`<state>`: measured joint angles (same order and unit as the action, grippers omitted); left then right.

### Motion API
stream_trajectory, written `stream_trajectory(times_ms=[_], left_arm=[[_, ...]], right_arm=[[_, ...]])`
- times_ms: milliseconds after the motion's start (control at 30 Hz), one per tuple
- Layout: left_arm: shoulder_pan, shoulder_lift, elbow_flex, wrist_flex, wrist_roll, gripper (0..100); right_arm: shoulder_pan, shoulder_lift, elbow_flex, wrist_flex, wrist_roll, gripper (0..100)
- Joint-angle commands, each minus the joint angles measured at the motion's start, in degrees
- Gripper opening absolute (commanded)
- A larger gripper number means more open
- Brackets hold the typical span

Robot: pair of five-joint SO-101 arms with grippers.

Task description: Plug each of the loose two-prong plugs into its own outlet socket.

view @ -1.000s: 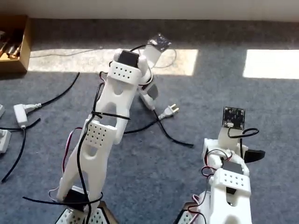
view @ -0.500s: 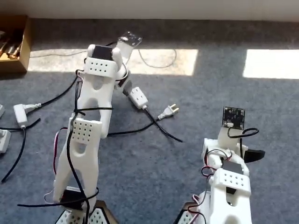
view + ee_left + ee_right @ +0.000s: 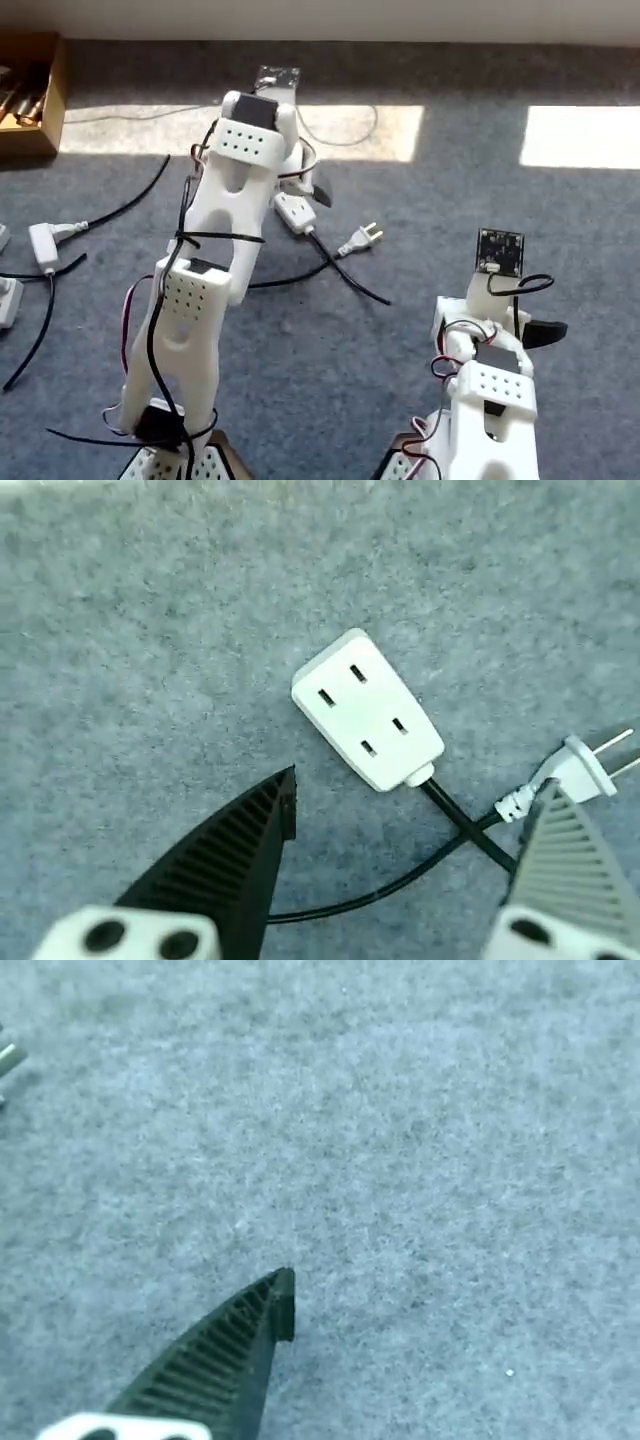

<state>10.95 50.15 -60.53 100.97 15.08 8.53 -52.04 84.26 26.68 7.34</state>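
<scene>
Carpet (image 3: pixel 330 380), grey, carrying all items. Left arm (image 3: pixel 225 230) stretched forward across it, the left gripper (image 3: pixel 419 785) hovering over the white two-socket outlet block (image 3: pixel 368 710), fingers apart and touching nothing. Right arm (image 3: pixel 488 385) folded low, well apart from the cables; the right gripper (image 3: pixel 525 328) is open. Black cord (image 3: pixel 470 825) leaving the block's narrow end and crossing a second cord. White two-prong plug (image 3: pixel 585 765) lying loose near the block, prongs pointing away from it.
</scene>
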Motion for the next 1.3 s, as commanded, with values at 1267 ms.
stream_trajectory(times_ms=[1267], left_arm=[[-14.81, 8.22, -25.80, 0.79, -13.01, 1]], right_arm=[[-0.84, -1.01, -0.22, -0.75, -0.09, 59.3]])
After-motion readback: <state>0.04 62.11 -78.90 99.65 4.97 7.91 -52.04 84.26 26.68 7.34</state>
